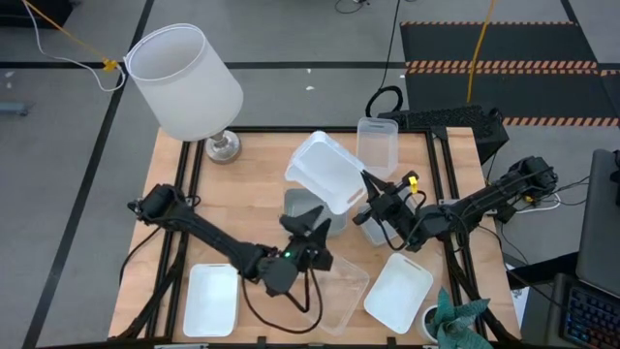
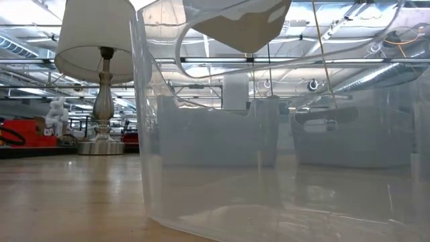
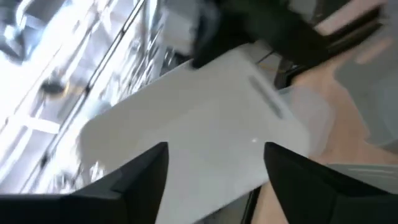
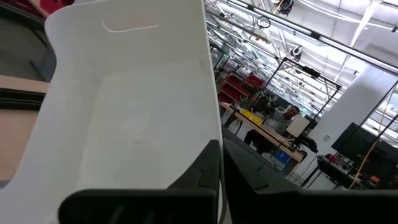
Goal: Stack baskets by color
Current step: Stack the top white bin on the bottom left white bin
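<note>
High view: the right gripper [image 1: 373,194], jaws clenched on the rim of an opaque white rounded-rectangle plastic basket [image 1: 325,173], tilts it above centre frame, seemingly for carrying to a white stack. The left gripper [image 1: 312,228], jaws released, sits just below it over a grey-blue basket [image 1: 302,206]. Low view: a clear transparent basket [image 2: 269,168] fills the frame on the worktop [image 2: 67,195]. Left wrist view: spread fingers [image 3: 140,177] frame the white basket's underside. Right wrist view: the white basket held close.

No legible text, labels, brand marks or nos. anywhere: baskets [image 1: 325,170], lamp [image 1: 184,82] and table [image 1: 252,194] all unmarked.
</note>
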{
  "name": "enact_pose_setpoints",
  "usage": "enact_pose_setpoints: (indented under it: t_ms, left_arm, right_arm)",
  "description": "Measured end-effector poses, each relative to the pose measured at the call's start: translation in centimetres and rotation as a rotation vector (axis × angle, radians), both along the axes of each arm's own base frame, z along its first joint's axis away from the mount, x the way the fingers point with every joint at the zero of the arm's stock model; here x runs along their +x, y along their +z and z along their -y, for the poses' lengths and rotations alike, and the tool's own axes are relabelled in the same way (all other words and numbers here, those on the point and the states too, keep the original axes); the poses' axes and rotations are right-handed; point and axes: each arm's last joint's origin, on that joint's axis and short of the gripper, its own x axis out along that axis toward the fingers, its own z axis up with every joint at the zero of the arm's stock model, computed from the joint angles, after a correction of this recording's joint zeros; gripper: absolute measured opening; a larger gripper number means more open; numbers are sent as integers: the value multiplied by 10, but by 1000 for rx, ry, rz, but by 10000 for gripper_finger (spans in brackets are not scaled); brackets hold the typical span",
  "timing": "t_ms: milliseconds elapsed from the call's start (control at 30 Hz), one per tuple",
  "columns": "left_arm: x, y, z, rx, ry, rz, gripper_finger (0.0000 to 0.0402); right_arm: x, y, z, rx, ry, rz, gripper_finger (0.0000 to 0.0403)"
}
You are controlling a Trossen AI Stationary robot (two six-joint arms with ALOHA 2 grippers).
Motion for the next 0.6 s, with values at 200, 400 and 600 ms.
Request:
enact_pose_setpoints:
  t_ms: [200,400,600]
  left_arm:
    - [-13,54,1,-141,70,219,265]
    - [-28,77,-2,-252,83,385,231]
    - [-54,130,-3,-299,50,440,184]
  right_arm:
    - [-2,4,-3,18,15,45,1]
    - [-9,11,-12,37,55,94,1]
    - [-21,20,-18,56,103,133,0]
